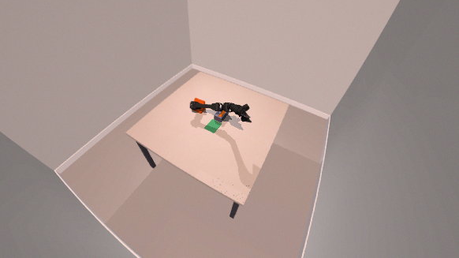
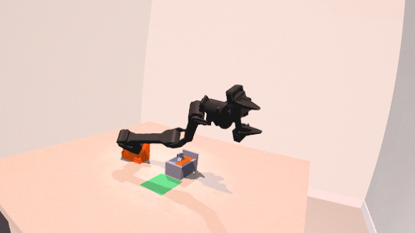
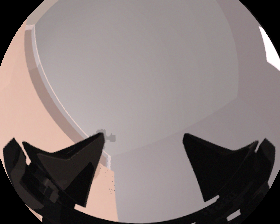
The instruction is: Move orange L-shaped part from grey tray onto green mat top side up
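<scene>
The tool [image 2: 257, 119] hangs high above the desk [image 2: 249, 180], well apart from everything on it, with its two fingers spread wide and nothing between them; the wrist view shows only the wall and a strip of desk past the fingertips. The orange L-shaped part [image 2: 184, 161] lies in its pocket in the grey tray [image 2: 176, 170], which stands on the desk near the arm's orange base [image 2: 136, 153]. The green mat [image 2: 161, 184] lies flat just beside the tray, on its near side, with nothing on it.
</scene>
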Robot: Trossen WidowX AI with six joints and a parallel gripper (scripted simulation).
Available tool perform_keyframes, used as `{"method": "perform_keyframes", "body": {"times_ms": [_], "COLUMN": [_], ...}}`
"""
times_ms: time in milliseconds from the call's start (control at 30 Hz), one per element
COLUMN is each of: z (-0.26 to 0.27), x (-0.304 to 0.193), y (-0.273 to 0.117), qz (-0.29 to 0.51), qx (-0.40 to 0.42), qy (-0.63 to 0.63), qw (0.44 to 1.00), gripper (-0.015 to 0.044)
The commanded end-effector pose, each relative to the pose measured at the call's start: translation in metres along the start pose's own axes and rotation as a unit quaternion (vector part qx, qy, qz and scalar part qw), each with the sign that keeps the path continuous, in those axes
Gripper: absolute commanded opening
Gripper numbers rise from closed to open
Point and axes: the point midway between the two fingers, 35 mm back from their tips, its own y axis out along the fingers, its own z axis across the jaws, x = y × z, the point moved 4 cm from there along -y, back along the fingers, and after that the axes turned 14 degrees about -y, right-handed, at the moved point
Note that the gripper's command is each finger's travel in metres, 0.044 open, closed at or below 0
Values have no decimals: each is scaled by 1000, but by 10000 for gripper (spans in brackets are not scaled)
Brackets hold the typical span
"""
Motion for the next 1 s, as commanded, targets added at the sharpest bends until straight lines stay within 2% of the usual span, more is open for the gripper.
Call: {"method": "perform_keyframes", "body": {"times_ms": [0,233,267,533,767,967], "z": [-6,-96,-100,-165,-192,-237], "x": [-2,-19,-25,-56,-79,-112], "y": [-2,-46,-50,-99,-126,-180], "qz": [3,-2,6,13,25,35], "qx": [-6,-111,-116,-187,-233,-302], "qy": [4,76,77,132,154,219], "qw": [1000,991,990,973,960,927], "gripper": [374,190,180,180,180,180]}}
